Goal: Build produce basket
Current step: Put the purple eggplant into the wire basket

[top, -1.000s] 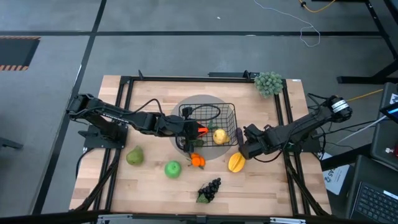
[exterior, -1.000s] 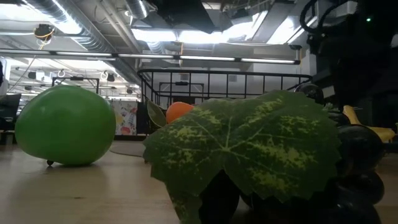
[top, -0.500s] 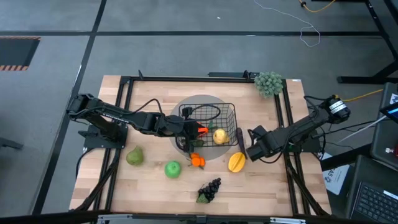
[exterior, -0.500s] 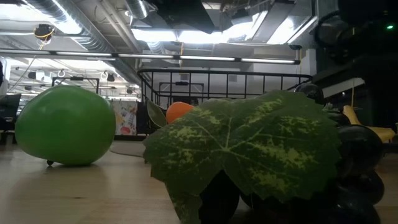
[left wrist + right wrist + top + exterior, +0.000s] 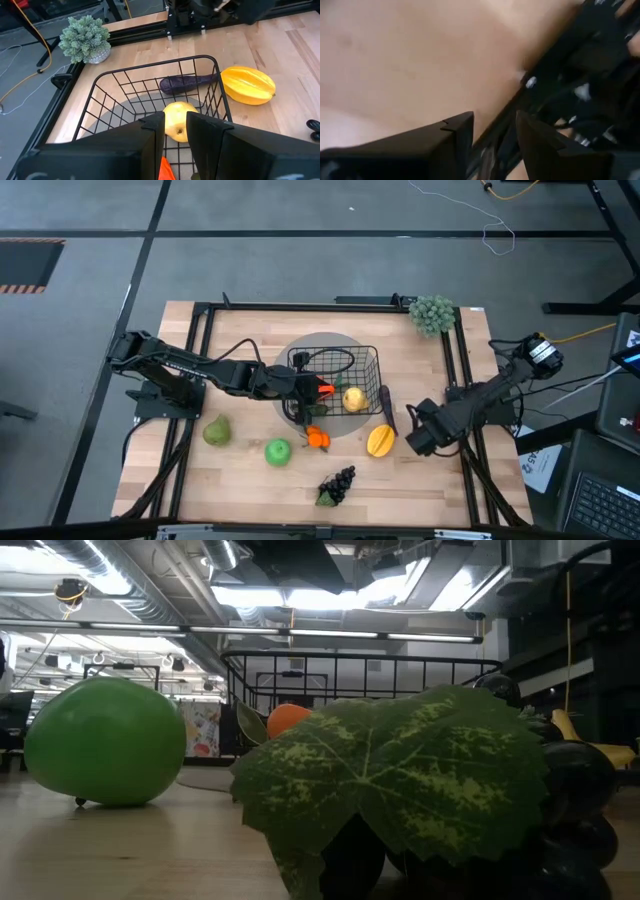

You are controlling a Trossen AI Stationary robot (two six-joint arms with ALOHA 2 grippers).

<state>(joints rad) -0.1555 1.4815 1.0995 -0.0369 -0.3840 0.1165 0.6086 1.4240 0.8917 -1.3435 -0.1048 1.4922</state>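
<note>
My left gripper (image 5: 318, 389) sits over the basket (image 5: 368, 358), at its side nearest my left arm; fingers (image 5: 205, 131) narrow w/ a thin slit between them, and an orange carrot (image 5: 324, 390) shows right at the tips. In the left wrist view the carrot (image 5: 167, 170) peeks out below the gap, so I read it as lying in the basket, not held, tho most of it is hidden.

Basket stands mid-table on a grey round disc (image 5: 300, 350); inside it a yellow fruit (image 5: 353, 399), seen thru the mesh in the wrist view too (image 5: 176, 119). Purple eggplant (image 5: 386, 408) lies just outside the basket on my right arm's side, against the wire; ribbed yellow fruit (image 5: 379, 441) near it on the wood. Orange (image 5: 317, 438) just beside the basket's near edge; green apple (image 5: 277, 451) and pear (image 5: 216, 431) further toward my left arm; dark grapes (image 5: 337, 483) w/ leaf near the table's front edge. Pale bushy cluster (image 5: 432, 313) at the far corner.

My right gripper (image 5: 420, 436) hangs at the table's right side beside the ribbed yellow fruit, not touching it; fingers (image 5: 455, 135) apart, nothing between them.
</note>
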